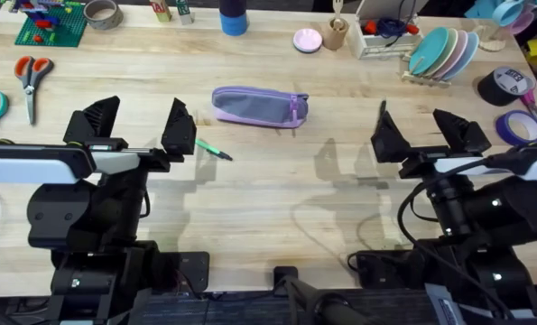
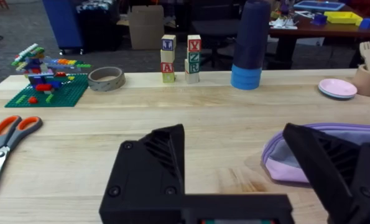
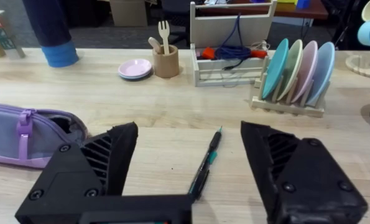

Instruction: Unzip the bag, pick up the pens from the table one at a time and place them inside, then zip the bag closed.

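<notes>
Left claw [image 1: 142,122]: mine, spread, empty. Right claw [image 1: 421,126]: spread, empty. Green pen [image 1: 212,150]: on the table [image 1: 277,194], beside left claw. Dark pen [image 3: 204,165]: before right claw. Pencil pouch [image 1: 260,106]: between claws, farther back, partly unzipped. Everything remains.

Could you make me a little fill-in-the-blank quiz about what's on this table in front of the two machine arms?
1. The lavender fabric pencil pouch lies on the light wooden plank table with its zipper ____.
2. The bright ____ pen lies on the table beside the left hand.
3. The dark pen lies between the open fingers of the ____ hand.
4. The number of pens already inside the pouch is ____.

Missing words: partly open; green; right; zero
</notes>
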Controlling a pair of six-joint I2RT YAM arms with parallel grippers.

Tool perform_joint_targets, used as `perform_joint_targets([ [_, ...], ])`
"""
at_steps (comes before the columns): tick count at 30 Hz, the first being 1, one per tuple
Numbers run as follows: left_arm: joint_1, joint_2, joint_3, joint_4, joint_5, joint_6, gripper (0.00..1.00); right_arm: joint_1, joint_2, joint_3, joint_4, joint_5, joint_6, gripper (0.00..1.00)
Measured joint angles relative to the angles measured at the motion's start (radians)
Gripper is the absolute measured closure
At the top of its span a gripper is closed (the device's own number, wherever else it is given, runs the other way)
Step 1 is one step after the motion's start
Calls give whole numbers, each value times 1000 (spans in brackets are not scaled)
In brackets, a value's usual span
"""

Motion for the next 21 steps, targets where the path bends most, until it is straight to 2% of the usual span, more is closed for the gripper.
perform_joint_targets([
  [21,0,0,3,-8,-7,1,7,0,0,2,-1,21,6,5],
])
